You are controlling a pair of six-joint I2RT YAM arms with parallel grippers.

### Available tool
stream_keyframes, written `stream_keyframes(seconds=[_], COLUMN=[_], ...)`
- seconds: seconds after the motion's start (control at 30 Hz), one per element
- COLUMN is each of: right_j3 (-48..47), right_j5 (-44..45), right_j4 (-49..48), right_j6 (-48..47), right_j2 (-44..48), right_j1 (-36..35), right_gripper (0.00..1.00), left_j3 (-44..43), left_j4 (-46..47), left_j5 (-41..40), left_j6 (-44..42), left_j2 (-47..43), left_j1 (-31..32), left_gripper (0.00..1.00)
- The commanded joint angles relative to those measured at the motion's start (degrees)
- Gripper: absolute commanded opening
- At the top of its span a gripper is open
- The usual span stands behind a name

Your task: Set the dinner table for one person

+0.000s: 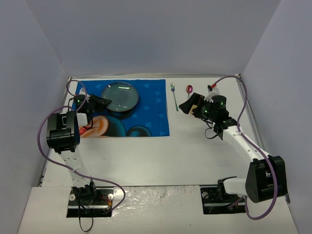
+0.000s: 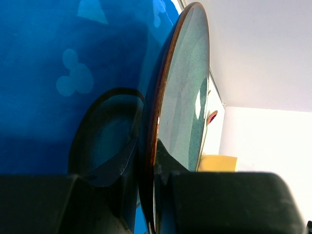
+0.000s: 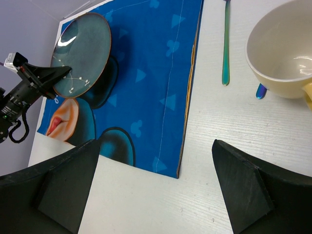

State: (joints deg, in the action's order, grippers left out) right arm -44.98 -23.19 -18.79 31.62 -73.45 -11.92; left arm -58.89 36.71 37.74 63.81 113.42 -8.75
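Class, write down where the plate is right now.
Top view, far left: the plate is gripped by its rim in the left gripper, held over the blue mat, left of the fork.

The dinner table (image 1: 195, 151) is seen as a large, flat, matte white rectangular top that lies level and takes up about a third of the top view. Thin metal edging is seen along its far edge and its sides. A faint lengthwise grain is shown on the white surface in the right wrist view. Its far-left part is covered by a blue cloth mat (image 1: 156, 107).
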Motion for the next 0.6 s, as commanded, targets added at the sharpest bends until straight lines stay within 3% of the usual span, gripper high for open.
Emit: stream_keyframes(seconds=[0.0,0.57], right_j3=[0.4,1.7], right_j5=[-1.2,-1.9], right_j4=[-4.2,-5.4], right_j6=[0.3,0.6], right_j2=[1.8,2.3], right_j1=[0.5,0.5], right_gripper=[0.96,0.96], left_j3=[-1.1,-0.7], left_j4=[12.5,9.5], left_j5=[4.2,4.0], left_j6=[3.5,1.6], left_j2=[-2.6,1.2], left_j1=[-0.4,-0.1], left_gripper=[0.0,0.0])
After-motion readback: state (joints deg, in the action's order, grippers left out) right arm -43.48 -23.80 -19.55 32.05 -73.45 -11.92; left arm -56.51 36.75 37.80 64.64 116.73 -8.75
